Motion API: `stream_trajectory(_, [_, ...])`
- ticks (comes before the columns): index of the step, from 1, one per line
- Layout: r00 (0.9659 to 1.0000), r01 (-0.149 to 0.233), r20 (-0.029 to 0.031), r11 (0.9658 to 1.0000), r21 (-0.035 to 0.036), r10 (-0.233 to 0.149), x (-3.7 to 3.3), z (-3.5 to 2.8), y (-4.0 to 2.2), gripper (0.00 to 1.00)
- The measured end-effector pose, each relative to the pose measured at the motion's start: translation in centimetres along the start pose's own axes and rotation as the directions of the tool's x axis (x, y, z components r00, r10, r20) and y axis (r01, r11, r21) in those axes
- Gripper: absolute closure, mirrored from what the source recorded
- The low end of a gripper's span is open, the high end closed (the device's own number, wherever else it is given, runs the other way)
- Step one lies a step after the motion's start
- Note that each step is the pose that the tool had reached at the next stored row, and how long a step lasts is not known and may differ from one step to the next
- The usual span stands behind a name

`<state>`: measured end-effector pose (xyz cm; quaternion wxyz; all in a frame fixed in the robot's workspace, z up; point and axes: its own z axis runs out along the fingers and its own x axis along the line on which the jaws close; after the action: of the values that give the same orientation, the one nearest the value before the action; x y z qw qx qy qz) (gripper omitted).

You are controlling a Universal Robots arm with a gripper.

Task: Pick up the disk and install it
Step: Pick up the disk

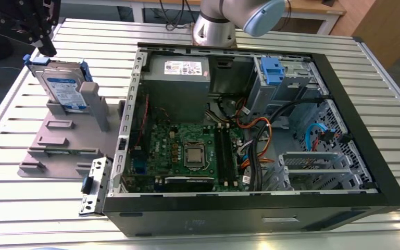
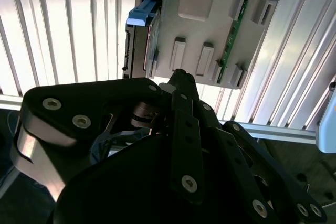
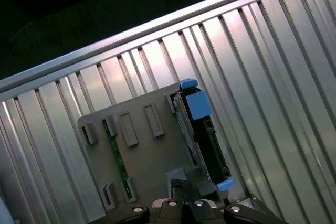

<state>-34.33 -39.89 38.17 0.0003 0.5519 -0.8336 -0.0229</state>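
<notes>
blue-bracketed disk (image 1: pixel 64 89) upright on grey fixture (image 1: pixel 60 152), close under the gripper (image 1: pixel 46 47)

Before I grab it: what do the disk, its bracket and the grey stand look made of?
Disk: likely metal, silver-grey casing under a blue-and-white label. Bracket: blue plastic, matte, moulded look. Stand: probably plastic, uniform matte grey with moulded slots; painted metal possible.

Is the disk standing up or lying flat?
Standing up. The disk rests on its edge in the grey holder, with its labelled side upright.
</notes>
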Motion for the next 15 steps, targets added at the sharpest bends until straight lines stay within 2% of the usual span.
stream_trajectory(15, [0.9997, 0.026, -0.001, 0.9997, -0.0007, -0.026, 0.0, 0.0, 0.0, 0.89])
